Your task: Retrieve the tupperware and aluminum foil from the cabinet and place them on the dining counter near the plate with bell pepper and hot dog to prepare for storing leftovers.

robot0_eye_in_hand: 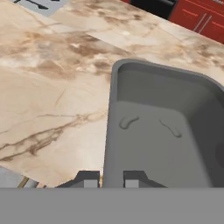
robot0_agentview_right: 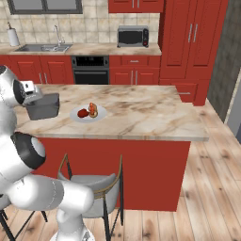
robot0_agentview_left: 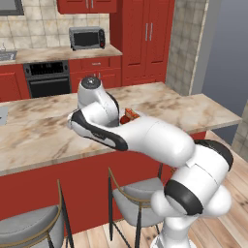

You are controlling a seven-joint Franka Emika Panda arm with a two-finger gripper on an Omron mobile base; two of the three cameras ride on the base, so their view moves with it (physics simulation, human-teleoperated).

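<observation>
The dark grey tupperware (robot0_agentview_right: 45, 107) hangs low over the left part of the dining counter (robot0_agentview_right: 141, 113), left of the white plate (robot0_agentview_right: 88, 116). My gripper (robot0_eye_in_hand: 110, 179) is shut on its left wall, one fingertip (robot0_eye_in_hand: 87, 179) outside and one inside; the tub (robot0_eye_in_hand: 162, 135) is empty. I cannot tell whether its base touches the marble (robot0_eye_in_hand: 43, 87). On the plate lie the red bell pepper (robot0_agentview_right: 83, 113) and the hot dog (robot0_agentview_right: 93, 109). The hot dog (robot0_agentview_left: 130, 115) peeks out behind my arm in the left base view. The aluminum foil is out of view.
Grey-seated stools (robot0_agentview_left: 140, 193) (robot0_agentview_right: 94, 188) stand in front of the counter's red base. A pale grey flat thing (robot0_eye_in_hand: 39, 4) lies at the counter's far left. Behind are the worktop with microwave (robot0_agentview_right: 132, 36), the oven (robot0_agentview_right: 89, 69), the sink (robot0_agentview_right: 42, 47) and red wall cabinets (robot0_agentview_left: 87, 6).
</observation>
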